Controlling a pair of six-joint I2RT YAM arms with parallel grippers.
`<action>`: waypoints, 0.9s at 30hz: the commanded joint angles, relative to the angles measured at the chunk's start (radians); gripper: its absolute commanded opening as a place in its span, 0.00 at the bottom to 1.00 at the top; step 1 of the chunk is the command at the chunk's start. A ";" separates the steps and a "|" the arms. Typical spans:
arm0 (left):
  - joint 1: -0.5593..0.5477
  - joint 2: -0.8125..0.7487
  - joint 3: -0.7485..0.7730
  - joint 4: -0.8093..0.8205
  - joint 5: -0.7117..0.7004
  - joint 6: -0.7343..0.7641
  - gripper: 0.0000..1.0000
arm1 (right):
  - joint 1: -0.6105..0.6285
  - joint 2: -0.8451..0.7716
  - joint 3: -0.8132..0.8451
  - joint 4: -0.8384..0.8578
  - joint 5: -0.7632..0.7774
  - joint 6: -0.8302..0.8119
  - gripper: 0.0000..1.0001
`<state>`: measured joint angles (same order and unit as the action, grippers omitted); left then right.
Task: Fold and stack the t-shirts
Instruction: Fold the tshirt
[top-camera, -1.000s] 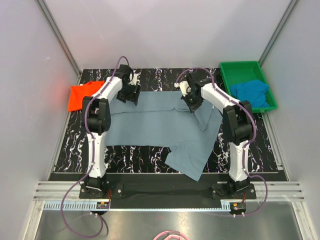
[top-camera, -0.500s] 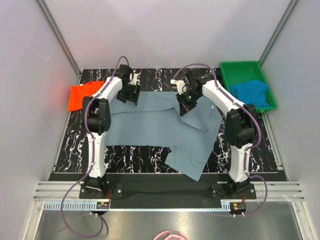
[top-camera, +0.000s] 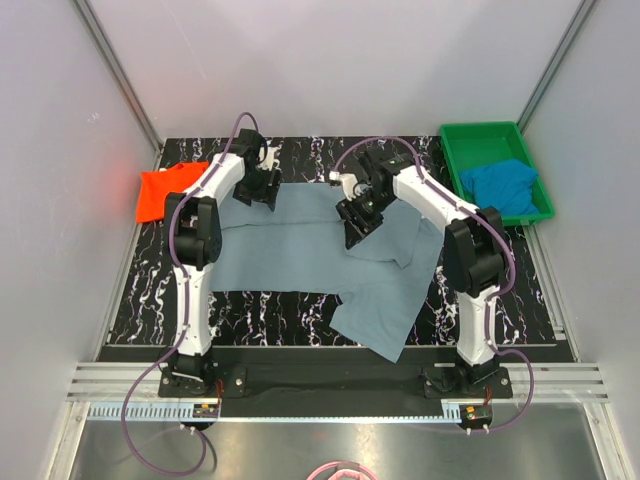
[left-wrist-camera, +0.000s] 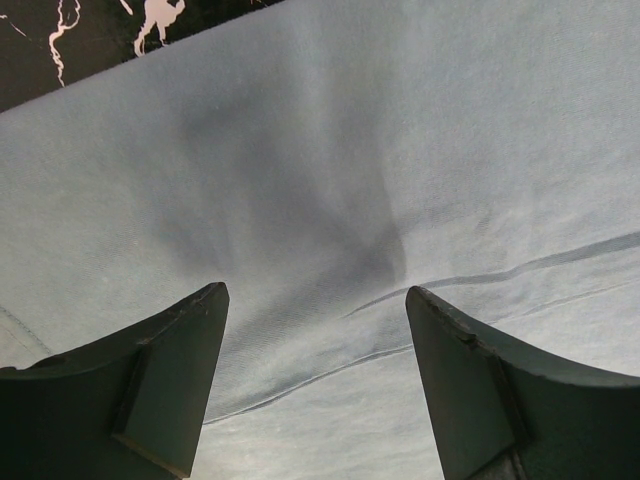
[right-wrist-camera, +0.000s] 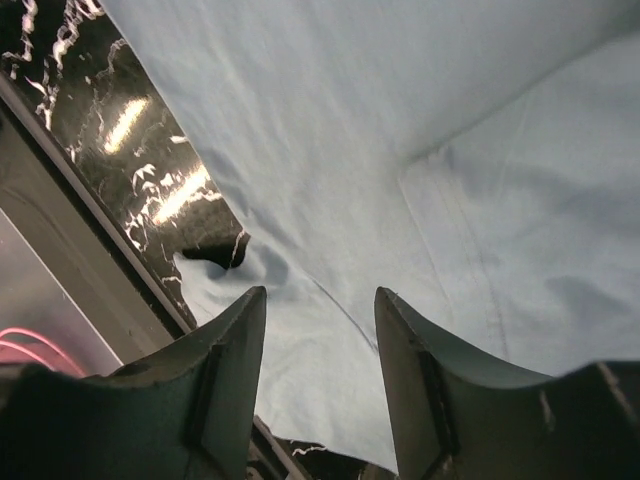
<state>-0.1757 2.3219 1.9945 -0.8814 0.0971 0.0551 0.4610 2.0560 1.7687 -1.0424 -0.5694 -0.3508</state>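
Your left arm stretched out to the far left corner of the grey-blue shirt (top-camera: 290, 250), with the left fingers (top-camera: 262, 190) pointed down at its edge. Your right arm bent inward over the shirt's far middle, the right fingers (top-camera: 353, 226) low above a folded-over flap. From above you could not judge either grip. The wrist cameras showed both pairs spread apart, clamping nothing, with cloth visible through each gap. The right wrist camera also caught a rumpled edge of the shirt lying on the marbled bench (right-wrist-camera: 120, 130). The shirt lay spread across the bench, its right half creased. Left of it sat the orange-red shirt (top-camera: 160, 192); right of it, the bright blue shirt (top-camera: 503, 185) lay in the green tray (top-camera: 480, 130).
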 joint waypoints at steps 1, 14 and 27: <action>0.002 -0.045 0.026 0.019 -0.019 0.014 0.78 | -0.024 -0.092 -0.060 0.024 0.060 0.024 0.55; 0.015 -0.052 0.032 0.007 -0.028 0.034 0.83 | -0.409 0.025 0.090 0.122 0.040 0.193 0.54; 0.044 -0.067 -0.057 0.010 -0.121 0.042 0.84 | -0.450 0.248 0.178 0.131 -0.162 0.260 0.52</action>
<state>-0.1371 2.3180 1.9476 -0.8829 0.0330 0.0814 0.0154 2.2894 1.9114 -0.9131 -0.6598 -0.1280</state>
